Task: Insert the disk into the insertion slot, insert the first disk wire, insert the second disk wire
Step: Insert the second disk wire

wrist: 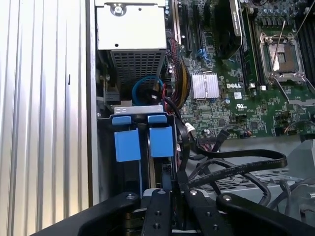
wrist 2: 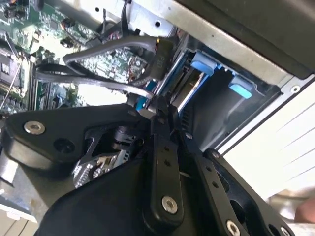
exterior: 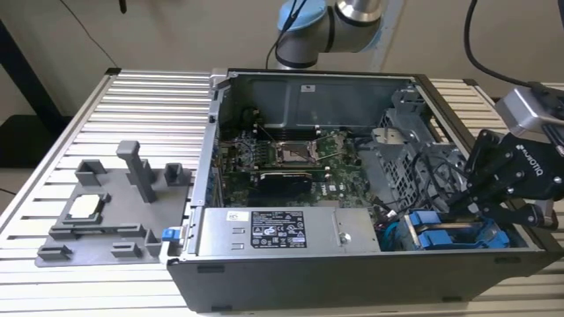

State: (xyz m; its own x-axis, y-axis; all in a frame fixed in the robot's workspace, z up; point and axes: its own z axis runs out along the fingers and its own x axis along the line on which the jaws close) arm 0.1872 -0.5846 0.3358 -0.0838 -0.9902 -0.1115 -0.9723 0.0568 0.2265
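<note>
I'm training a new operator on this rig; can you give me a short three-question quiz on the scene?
1. Multiple choice: the gripper is nearest to A) the power supply, B) the blue carriers, C) the processor socket.
2. True or false: the grey fixture tray lies inside the computer case.
3. Fill in: ___ blue carriers sit side by side in the drive cage.
Key: 1 B; 2 false; 3 two.

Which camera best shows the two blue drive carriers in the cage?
The first wrist view: both blue drive carriers face the camera side by side, unobstructed. The exterior view has them farther off, beside the gripper; the second wrist view sees their tabs obliquely.
</note>
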